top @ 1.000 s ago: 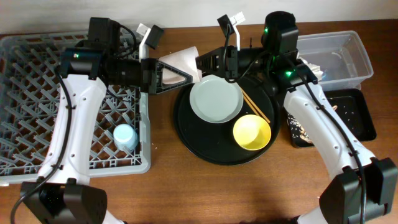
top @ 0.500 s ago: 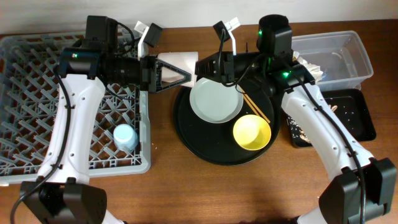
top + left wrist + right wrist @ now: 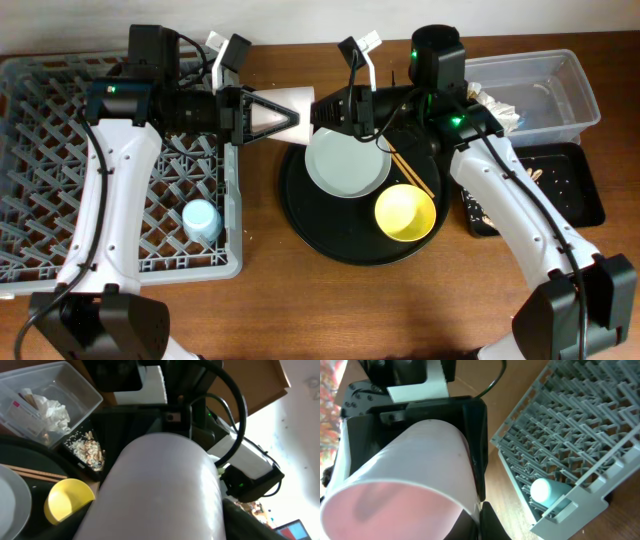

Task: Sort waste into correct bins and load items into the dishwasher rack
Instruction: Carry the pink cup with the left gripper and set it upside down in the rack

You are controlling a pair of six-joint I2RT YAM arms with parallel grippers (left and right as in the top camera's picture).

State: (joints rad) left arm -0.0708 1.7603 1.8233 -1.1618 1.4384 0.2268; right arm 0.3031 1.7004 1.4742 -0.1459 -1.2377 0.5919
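Top centre of the overhead view, your small round pink cup (image 3: 283,108) reads pale, nearly white on its outer wall. At the left, the large square plastic rack (image 3: 60,150) is mid grey, a criss-cross lattice, with the small light-blue cup (image 3: 201,220) bright against it. Centre: pale grey round plate (image 3: 347,162), plain yellow bowl (image 3: 405,212), large round black tray (image 3: 315,225), brown wooden table (image 3: 300,310). At the right, the flat rectangular black tray (image 3: 585,200) is speckled with beige food scraps (image 3: 84,450).

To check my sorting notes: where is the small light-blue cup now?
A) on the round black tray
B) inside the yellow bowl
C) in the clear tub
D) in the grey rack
D: the light-blue cup lies among the pegs of the grey rack.
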